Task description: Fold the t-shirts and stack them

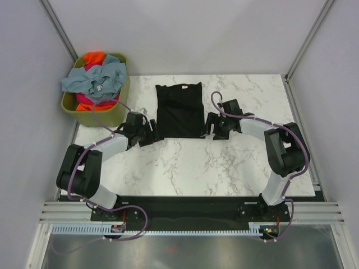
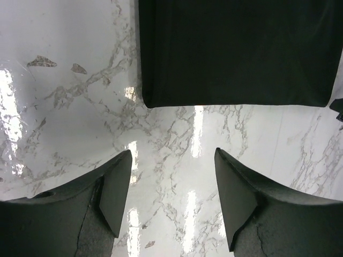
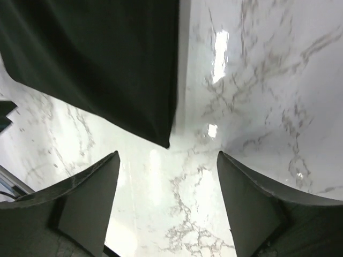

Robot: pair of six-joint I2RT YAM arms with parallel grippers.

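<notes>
A black t-shirt lies flat on the marble table, folded into a narrow rectangle, with a small white tag at its far edge. My left gripper is open and empty just left of its near-left corner, which shows in the left wrist view. My right gripper is open and empty just right of its near-right corner, seen in the right wrist view. Light grey-blue, orange and magenta-pink shirts lie heaped in the basket.
An olive-green plastic basket stands at the table's far left corner. Grey walls close in the table at the back and sides. Bare marble lies between the shirt and the arm bases.
</notes>
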